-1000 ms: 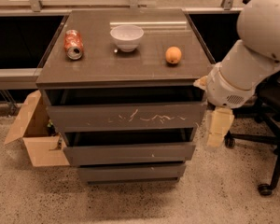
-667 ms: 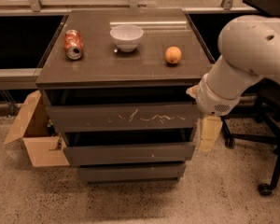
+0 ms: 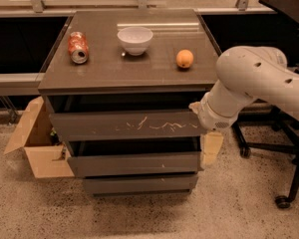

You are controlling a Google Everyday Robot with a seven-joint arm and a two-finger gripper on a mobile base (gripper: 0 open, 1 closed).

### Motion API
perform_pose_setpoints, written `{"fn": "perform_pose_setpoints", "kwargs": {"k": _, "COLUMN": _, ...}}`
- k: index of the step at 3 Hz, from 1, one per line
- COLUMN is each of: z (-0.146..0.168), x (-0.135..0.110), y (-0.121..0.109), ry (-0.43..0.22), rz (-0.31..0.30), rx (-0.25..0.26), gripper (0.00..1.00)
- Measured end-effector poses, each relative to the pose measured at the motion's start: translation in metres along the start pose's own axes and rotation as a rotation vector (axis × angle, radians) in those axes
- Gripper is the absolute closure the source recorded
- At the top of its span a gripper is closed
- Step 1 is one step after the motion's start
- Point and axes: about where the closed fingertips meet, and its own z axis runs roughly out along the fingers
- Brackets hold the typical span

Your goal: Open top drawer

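**One handleless drawer, little to catch hold of**

One gripper hung at the cabinet's right end, just below the arm's wrist and beside the gap under the top drawer; it was fully open. The top drawer, the tall scratched front directly under the tabletop, looked closed or barely out. With no handle, a pull would likely depend on catching an edge. A poor catch could slip off, or snag the lower drawer instead. A hard tug might jolt the cabinet and roll the orange or the can lying on its side; the bowl sat between them. A cardboard box stood at the left, a chair base at the right, on a speckled floor.
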Motion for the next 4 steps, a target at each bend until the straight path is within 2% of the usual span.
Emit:
{"fn": "perform_pose_setpoints", "kwargs": {"k": 2, "z": 0.05, "x": 0.007, "y": -0.042, "ry": -0.043, "rz": 0.001, "rx": 0.021, "gripper": 0.0}}
{"fn": "perform_pose_setpoints", "kwargs": {"k": 3, "z": 0.07, "x": 0.012, "y": -0.057, "ry": -0.05, "rz": 0.012, "rx": 0.011, "gripper": 0.0}}
{"fn": "perform_pose_setpoints", "kwargs": {"k": 4, "z": 0.084, "x": 0.013, "y": -0.068, "ry": -0.061, "rz": 0.015, "rx": 0.002, "gripper": 0.23}}
